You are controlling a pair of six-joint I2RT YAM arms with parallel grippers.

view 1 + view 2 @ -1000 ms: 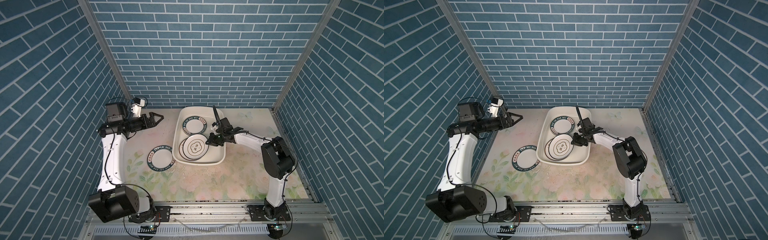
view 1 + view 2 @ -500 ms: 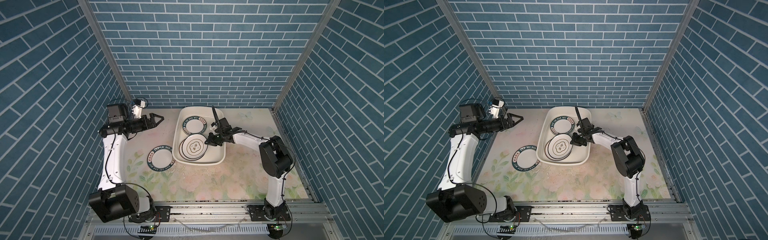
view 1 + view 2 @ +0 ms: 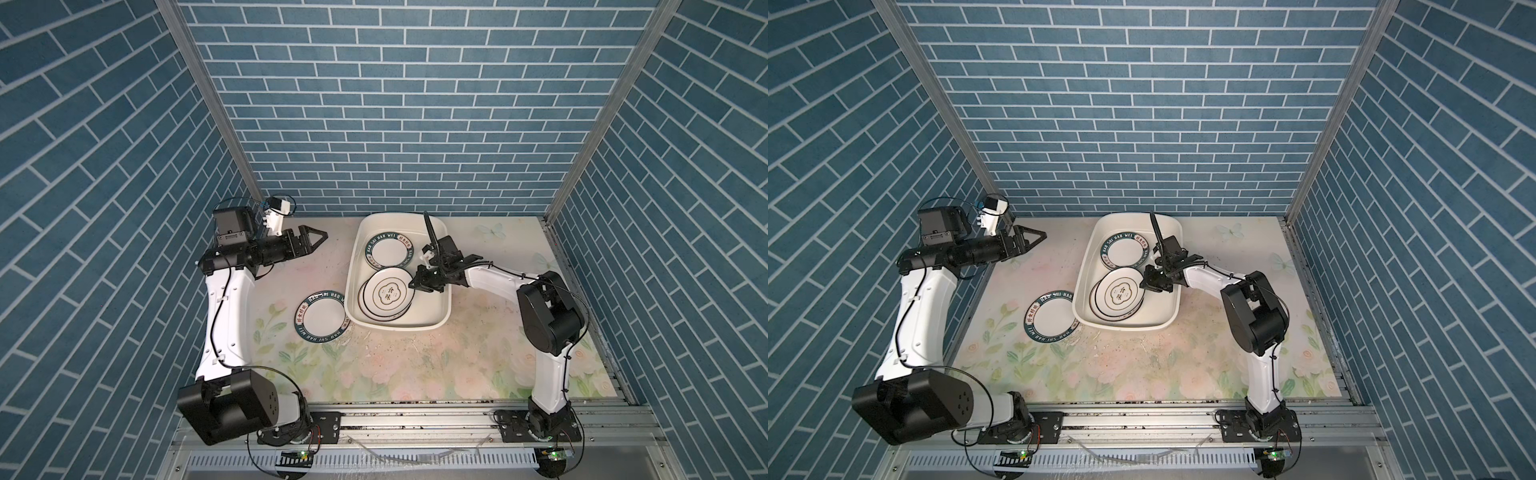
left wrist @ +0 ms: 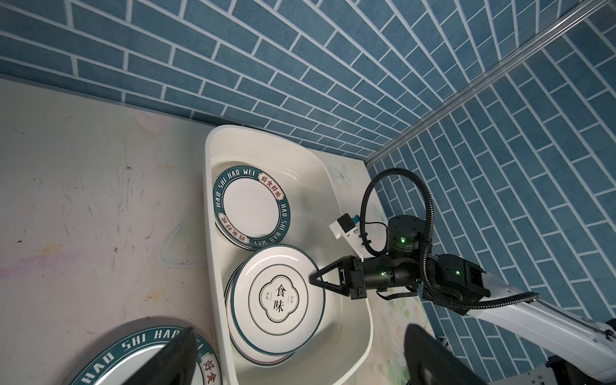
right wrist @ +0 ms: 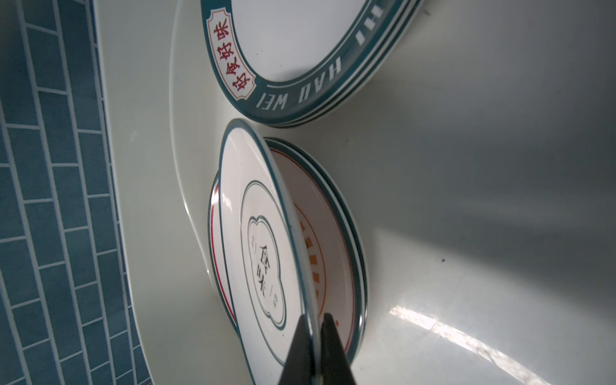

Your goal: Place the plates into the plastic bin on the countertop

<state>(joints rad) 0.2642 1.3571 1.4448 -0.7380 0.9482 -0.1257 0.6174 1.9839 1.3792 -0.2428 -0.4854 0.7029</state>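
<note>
The white plastic bin [image 3: 353, 266] [image 3: 1076, 291] stands at the back of the floral countertop [image 3: 415, 365]. At its far end lies a stack of green-lettered plates [image 3: 390, 254] [image 4: 251, 208] [image 5: 300, 50]. My right gripper [image 3: 412, 286] [image 3: 1143, 284] [image 4: 311, 278] [image 5: 315, 320] is shut on the rim of the black-ringed plate [image 3: 387, 293] [image 5: 253, 233], held tilted over the orange sunburst plate [image 5: 313, 253] of the near stack. One lettered plate [image 3: 321, 318] [image 3: 1054, 317] [image 4: 133, 350] lies on the countertop against the bin's left side. My left gripper [image 3: 322, 239] [image 3: 1040, 237] [image 4: 301, 328] hovers open and empty at the back left.
Blue brick walls close in the back and both sides. A metal rail [image 3: 415, 419] runs along the front edge. The countertop surface by the bin is scuffed and speckled with dark crumbs [image 3: 374, 345].
My left gripper has kept its place, staying open. The right gripper keeps its hold on the black-ringed plate and has barely moved.
</note>
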